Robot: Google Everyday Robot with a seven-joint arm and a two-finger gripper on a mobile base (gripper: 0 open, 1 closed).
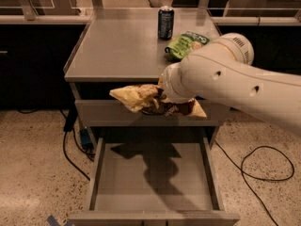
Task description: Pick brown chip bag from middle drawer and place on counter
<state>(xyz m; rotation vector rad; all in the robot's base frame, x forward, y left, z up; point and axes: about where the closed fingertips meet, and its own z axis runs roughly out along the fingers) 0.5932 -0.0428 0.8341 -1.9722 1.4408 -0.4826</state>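
Note:
The brown chip bag (136,97) hangs crumpled in the air in front of the cabinet, just below the counter's front edge and above the open middle drawer (117,182). My gripper (161,96) is shut on the bag's middle, and the thick white wrist hides most of it. Only the arm's shadow lies on the drawer's grey floor. The counter (117,46) stretches behind and above the bag.
A dark soda can (165,22) and a green snack bag (186,45) stand on the counter's right rear part. A closed drawer front (99,113) sits right behind the held bag. Black cables (263,164) lie on the speckled floor to the right and left.

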